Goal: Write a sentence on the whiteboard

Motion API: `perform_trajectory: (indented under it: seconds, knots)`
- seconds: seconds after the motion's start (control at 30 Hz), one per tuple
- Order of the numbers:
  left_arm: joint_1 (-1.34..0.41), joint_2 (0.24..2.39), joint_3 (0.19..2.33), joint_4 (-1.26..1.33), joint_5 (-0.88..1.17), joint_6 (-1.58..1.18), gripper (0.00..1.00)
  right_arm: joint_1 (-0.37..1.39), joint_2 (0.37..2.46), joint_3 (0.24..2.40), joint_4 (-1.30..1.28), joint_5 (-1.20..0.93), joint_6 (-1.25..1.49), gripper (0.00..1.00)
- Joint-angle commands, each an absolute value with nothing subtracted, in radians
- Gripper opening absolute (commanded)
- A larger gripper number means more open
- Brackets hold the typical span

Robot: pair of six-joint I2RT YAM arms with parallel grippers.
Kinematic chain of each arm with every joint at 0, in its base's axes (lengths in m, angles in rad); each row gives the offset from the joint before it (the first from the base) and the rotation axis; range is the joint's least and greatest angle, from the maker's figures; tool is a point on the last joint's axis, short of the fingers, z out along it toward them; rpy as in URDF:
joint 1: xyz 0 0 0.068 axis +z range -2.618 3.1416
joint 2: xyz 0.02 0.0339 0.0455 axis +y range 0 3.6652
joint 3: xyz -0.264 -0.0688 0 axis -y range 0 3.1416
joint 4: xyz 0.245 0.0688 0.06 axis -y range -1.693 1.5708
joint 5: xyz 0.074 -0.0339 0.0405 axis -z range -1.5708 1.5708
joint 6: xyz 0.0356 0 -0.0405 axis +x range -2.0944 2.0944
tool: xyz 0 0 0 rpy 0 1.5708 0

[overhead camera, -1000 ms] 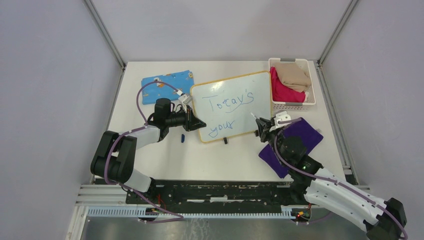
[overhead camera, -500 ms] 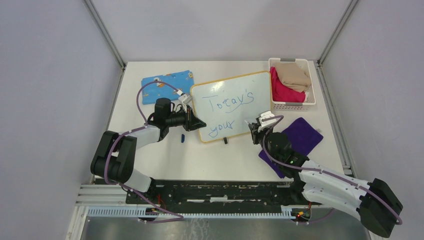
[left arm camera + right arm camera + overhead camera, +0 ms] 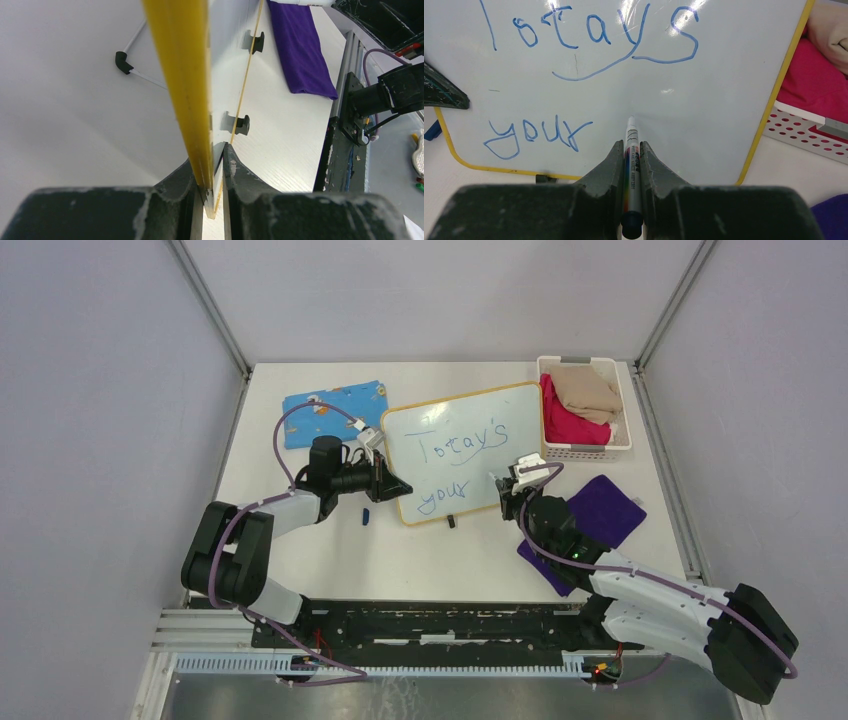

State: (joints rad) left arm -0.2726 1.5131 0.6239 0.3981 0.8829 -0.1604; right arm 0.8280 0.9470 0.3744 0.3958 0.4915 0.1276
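Note:
The whiteboard (image 3: 465, 420) lies at the table's middle, white with a yellow rim and two black clips on its near edge. Blue handwriting on it reads "Today's" (image 3: 462, 443) above "your" (image 3: 443, 496); it also shows in the right wrist view (image 3: 589, 30). My left gripper (image 3: 396, 486) is shut on the board's left rim (image 3: 182, 75). My right gripper (image 3: 507, 488) is shut on a white marker (image 3: 631, 150). The marker's tip rests at the board to the right of "your" (image 3: 536, 135); I cannot tell whether it touches.
A blue patterned cloth (image 3: 335, 410) lies at the back left. A white basket (image 3: 620, 445) with pink and beige cloths stands at the back right. A purple cloth (image 3: 600, 515) lies beside my right arm. A small blue cap (image 3: 366, 516) lies near the board's left corner.
My right gripper has come down a little with the marker at the spot right of "your". The left gripper and board have not moved.

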Motion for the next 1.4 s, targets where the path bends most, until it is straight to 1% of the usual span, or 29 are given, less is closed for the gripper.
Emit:
perform_trajectory:
  seconds: [0.0,0.23,0.4,0.7,1.03,1.37]
  knots:
    - [-0.302,1.549,0.620,0.279,0.792,-0.053,0.20,0.820,0.948,0.424,0.418,0.507,0.143,0.00]
    - [-0.304,1.551,0.619,0.278,0.793,-0.051,0.20,0.819,0.959,0.411,0.381,0.489,0.151,0.00]
    - [-0.306,1.549,0.620,0.276,0.791,-0.051,0.20,0.818,0.936,0.387,0.422,0.485,0.156,0.00]
    - [-0.307,1.551,0.622,0.273,0.789,-0.051,0.20,0.810,0.952,0.430,0.443,0.517,0.130,0.00]
    - [-0.307,1.555,0.624,0.272,0.789,-0.053,0.21,0.783,1.010,0.455,0.465,0.495,0.140,0.00]
    - [-0.307,1.559,0.626,0.270,0.788,-0.054,0.21,0.779,1.002,0.400,0.437,0.486,0.162,0.00]
